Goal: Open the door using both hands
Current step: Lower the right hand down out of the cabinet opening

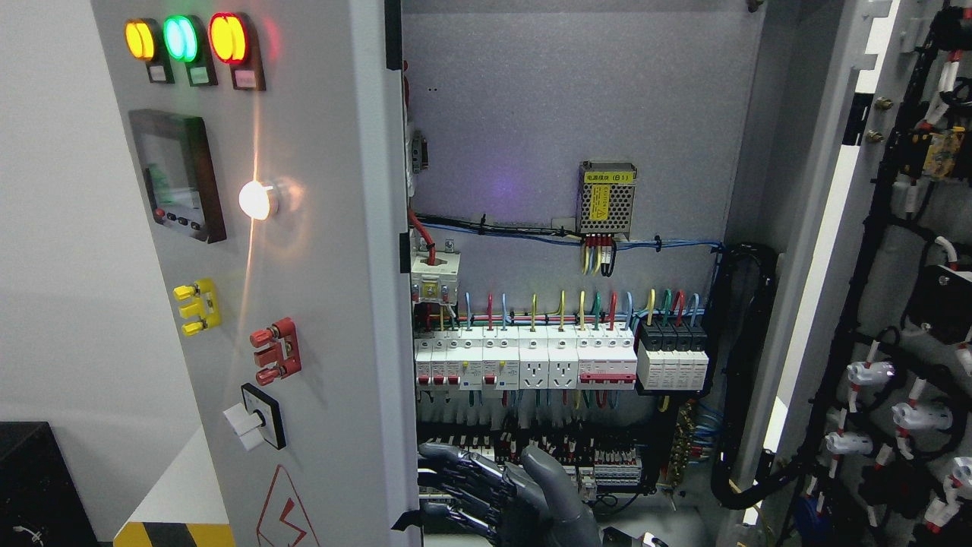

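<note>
The grey cabinet's left door (334, 251) stands partly swung out, its front face showing three lit lamps (182, 38), a small screen (178, 175) and switches. The right door (828, 251) is swung wide, with its wired inner side in view. My right hand (474, 486) comes up from the bottom edge just right of the middle. Its dark fingers (456, 467) stretch leftward to the left door's inner edge near the bottom, with the thumb (548, 475) raised. The fingers are extended, not closed around anything. My left hand is out of view.
Inside the cabinet a row of white breakers (531, 361) and coloured wires sits mid-height, just above my hand. A metal power supply (606, 199) hangs on the back panel. A black box (38, 486) and a yellow-black striped edge (171, 534) lie at the lower left.
</note>
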You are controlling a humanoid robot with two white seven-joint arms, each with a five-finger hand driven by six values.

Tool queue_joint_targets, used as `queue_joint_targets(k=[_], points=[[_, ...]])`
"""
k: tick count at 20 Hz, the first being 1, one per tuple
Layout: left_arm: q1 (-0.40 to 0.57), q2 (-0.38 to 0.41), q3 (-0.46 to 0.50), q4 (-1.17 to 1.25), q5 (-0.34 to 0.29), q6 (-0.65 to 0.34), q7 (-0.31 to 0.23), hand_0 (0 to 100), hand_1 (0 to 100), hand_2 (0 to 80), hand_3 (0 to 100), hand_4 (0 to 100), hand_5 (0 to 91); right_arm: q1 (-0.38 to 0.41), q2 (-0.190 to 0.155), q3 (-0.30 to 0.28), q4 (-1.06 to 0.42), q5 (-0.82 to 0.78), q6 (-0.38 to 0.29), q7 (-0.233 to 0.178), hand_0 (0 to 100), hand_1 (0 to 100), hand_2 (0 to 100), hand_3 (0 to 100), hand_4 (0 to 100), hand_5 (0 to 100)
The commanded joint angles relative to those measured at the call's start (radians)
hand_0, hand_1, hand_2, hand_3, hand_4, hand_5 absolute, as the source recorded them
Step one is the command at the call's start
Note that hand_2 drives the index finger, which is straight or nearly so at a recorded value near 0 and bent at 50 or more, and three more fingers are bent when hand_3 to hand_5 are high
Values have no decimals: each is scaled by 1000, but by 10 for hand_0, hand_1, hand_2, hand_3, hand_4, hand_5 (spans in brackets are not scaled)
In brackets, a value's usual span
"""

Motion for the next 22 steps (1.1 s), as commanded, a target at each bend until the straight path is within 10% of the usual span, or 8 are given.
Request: queue_joint_targets(k=[1,22], points=[[5,1,-1,-25,0,0,0,0,0,0,0,0,0,-3,-5,78,-27,-1,0,16,0,0,0,0,0,0],[8,-1,-1,-29,-1,0,0,0,0,0,0,0,0,-31,22,180,-27,-2,26,28,0,0,0,0,0,0]])
